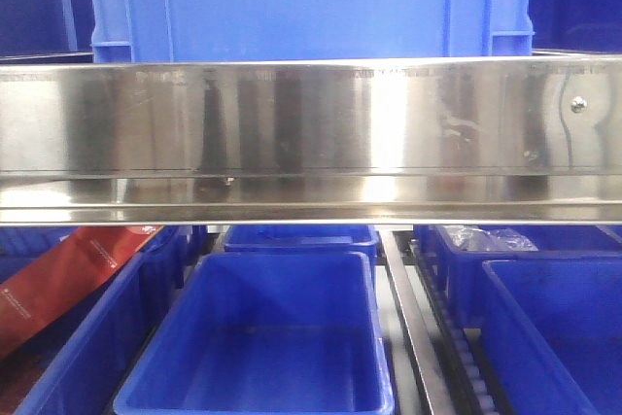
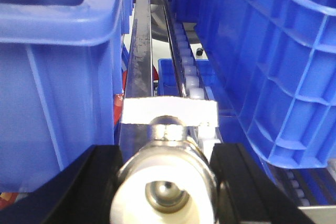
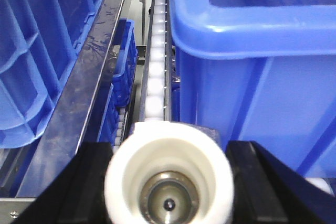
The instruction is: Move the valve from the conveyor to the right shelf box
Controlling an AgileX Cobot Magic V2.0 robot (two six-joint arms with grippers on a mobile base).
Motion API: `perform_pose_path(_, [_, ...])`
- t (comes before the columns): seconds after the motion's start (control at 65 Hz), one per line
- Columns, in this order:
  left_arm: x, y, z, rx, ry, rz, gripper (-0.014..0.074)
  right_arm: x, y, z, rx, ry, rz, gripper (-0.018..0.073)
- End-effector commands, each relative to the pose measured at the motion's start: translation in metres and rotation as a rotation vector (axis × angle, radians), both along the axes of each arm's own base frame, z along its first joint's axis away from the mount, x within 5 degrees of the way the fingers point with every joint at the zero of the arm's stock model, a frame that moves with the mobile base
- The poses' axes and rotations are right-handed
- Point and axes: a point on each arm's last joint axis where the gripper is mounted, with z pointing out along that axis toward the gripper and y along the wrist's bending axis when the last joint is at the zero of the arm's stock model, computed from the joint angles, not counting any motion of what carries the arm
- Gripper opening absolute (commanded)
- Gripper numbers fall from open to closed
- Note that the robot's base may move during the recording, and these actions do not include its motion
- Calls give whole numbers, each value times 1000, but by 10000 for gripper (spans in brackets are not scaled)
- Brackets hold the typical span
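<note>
In the left wrist view a metal valve [image 2: 164,203] with a white end and a hex nut sits between my black fingers [image 2: 89,192]. My left gripper [image 2: 165,174] is shut on it, over a steel rail between two blue boxes. My right gripper [image 3: 168,169] is shut on a second valve [image 3: 168,182], whose wide white cap faces the camera. It hangs just left of a blue shelf box [image 3: 252,40] with an open top. The conveyor is out of view. Neither gripper shows in the front view.
A shiny steel shelf rail [image 1: 311,133] crosses the front view under a large blue crate [image 1: 311,2]. Below stand blue boxes: middle [image 1: 262,337], right [image 1: 559,328], left holding a red pack [image 1: 68,279]. White roller tracks [image 3: 155,72] and steel dividers [image 2: 139,66] run between boxes.
</note>
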Motion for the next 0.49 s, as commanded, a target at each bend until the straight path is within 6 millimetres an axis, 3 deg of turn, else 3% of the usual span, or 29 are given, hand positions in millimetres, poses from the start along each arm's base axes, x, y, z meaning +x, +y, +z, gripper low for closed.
perform_pose_path(0.0, [0,-1,9,-9,-75,-2,-111,0,-1,11,-16,-98,-11,-162])
perform_pose_path(0.292, [-1,-1,11,-8,-55,-4,-111,1,-1,15,-8,-143,-10,-162])
perform_pose_path(0.477, [-4,-1,42,-7,-54,-11,-111,-1,8,56,5,-247,49,-162])
